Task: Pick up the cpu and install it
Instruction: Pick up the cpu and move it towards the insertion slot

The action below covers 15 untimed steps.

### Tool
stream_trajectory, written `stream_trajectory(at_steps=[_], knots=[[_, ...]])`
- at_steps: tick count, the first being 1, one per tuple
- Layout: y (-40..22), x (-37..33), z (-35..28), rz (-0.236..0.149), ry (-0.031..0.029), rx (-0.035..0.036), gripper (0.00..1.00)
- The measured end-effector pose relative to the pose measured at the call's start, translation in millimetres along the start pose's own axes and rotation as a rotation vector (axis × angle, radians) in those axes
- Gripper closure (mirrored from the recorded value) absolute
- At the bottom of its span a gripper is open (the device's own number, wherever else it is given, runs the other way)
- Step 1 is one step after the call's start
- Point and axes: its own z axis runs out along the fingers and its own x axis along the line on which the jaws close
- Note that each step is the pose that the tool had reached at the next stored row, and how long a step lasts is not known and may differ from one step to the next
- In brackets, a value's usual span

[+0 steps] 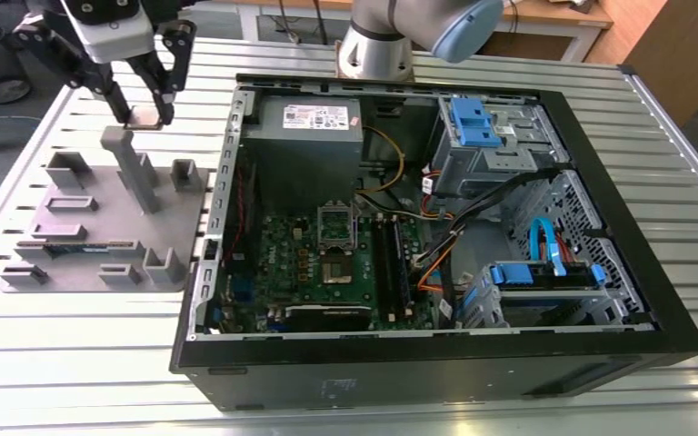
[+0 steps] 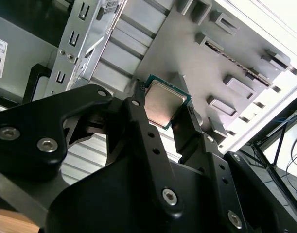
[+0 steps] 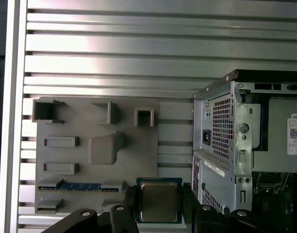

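Note:
The cpu point(image 3: 159, 200), a small flat square chip with a silvery top and green rim, is clamped between my gripper's black fingers point(image 3: 130, 200). It shows again in the second wrist view, where the cpu point(image 2: 164, 103) sits at the tips of the gripper point(image 2: 164, 108). In the exterior view the gripper point(image 1: 143, 115) hangs a little above the far end of the grey fixture plate point(image 1: 185, 232), to the left of the open computer case point(image 1: 640, 218). Inside the case, the motherboard's socket point(image 1: 339, 265) lies bare, with its metal frame point(image 1: 337, 222) raised.
The fixture plate carries several upright grey posts point(image 1: 131, 168) and a memory stick point(image 1: 76, 245) in a slot. In the case are a grey power supply point(image 1: 313, 118), blue drive brackets point(image 1: 476, 123) and loose cables point(image 1: 446, 245). The slatted metal table point(image 1: 70, 363) surrounds everything.

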Motion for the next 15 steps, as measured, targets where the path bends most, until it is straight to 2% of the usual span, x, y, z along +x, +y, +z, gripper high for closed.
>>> stream_trajectory(at_steps=[12,15], knots=[[-0.3,-20.0,0.2,0.000,0.0000,0.0000,0.53],[-0.3,-22.5,0.2,0.000,0.0001,0.0000,0.53]])
